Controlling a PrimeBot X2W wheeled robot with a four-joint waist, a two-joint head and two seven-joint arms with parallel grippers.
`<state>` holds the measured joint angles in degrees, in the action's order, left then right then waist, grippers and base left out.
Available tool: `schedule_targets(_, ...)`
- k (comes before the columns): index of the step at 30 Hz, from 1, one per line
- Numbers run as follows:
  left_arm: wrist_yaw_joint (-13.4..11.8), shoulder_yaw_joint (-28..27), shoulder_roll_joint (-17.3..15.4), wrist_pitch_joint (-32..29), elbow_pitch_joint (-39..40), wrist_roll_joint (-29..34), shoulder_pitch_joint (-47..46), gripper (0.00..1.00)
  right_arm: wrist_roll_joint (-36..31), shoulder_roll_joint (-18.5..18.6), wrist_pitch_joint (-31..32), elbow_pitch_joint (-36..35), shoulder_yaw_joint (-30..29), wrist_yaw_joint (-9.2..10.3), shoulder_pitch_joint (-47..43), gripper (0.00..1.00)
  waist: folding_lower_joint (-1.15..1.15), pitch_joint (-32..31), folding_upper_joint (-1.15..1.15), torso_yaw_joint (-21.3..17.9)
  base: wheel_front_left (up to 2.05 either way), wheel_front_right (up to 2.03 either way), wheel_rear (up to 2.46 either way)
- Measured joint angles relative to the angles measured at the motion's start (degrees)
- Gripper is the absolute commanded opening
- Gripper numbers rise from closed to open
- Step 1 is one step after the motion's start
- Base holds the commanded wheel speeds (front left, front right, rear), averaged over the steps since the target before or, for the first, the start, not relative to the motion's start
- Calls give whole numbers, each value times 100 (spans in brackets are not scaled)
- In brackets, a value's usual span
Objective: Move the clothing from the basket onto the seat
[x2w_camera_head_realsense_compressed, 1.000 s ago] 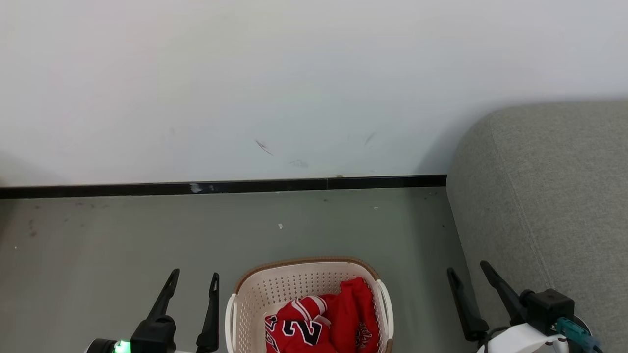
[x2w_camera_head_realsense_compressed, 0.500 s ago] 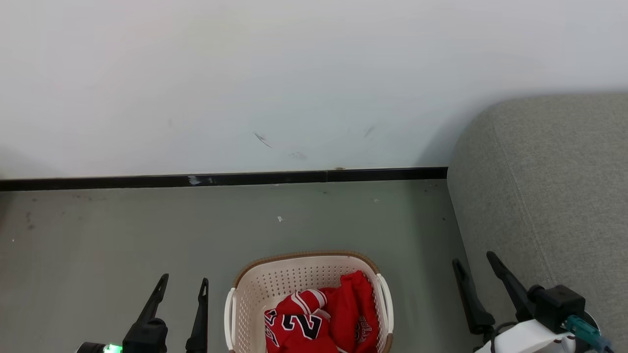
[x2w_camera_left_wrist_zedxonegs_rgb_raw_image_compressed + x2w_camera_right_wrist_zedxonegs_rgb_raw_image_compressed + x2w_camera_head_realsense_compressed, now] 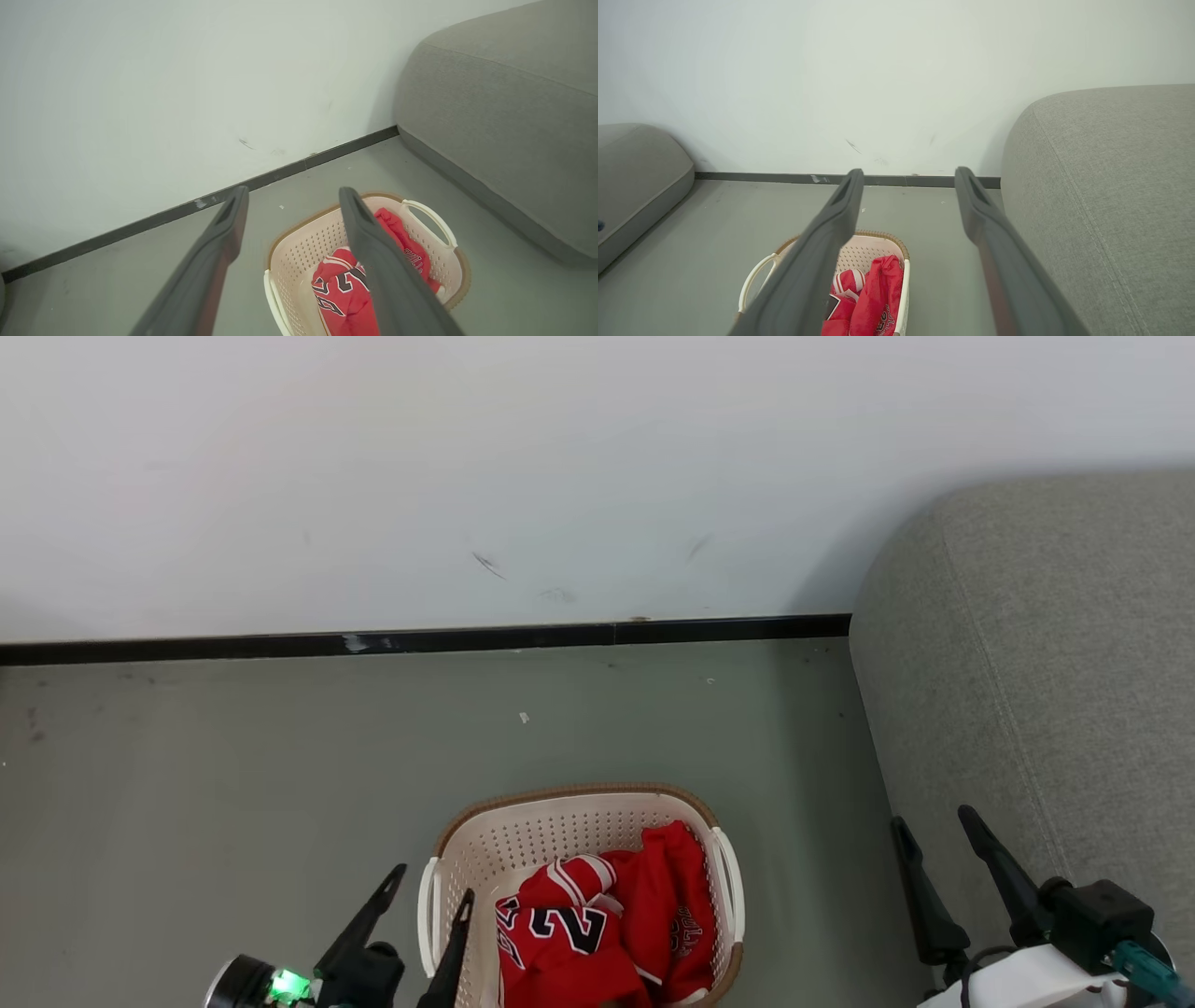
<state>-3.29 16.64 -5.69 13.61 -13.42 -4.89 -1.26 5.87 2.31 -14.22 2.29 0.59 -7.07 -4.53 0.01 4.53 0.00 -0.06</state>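
The clothing lies crumpled inside the basket. The jersey sits on the side toward the left tool, and the shorts are bunched against the wall nearer the seat. The left tool is just beside the basket's left handle. Its fingers stand wide apart with nothing between them, and the inner finger crosses the rim there in the head view. Neither finger touches the red cloth. The right tool is well apart from the basket, by the seat's edge, its fingers likewise spread and empty. The basket stands on the grey floor, with the seat to its right and a white wall with dark skirting beyond.

The bottom edge of the head view cuts off the basket's near end and the lower part of the jersey. In the left wrist view the tool's right finger covers part of the numerals. In the right wrist view the left finger hides much of the jersey and the basket's middle. The white lettering on the shorts is too small to read. The seat runs out of view to the right. How high the left tool hangs over the rim cannot be told.
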Motion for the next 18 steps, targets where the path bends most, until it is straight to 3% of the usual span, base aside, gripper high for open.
schedule_targets(18, 456, 705, -125, -183, -868, 716, -1218, 100, -108, -11, -16, -506, -337, 0, -81, 100, 0, 866, 0, -187, 0, 0, 0)
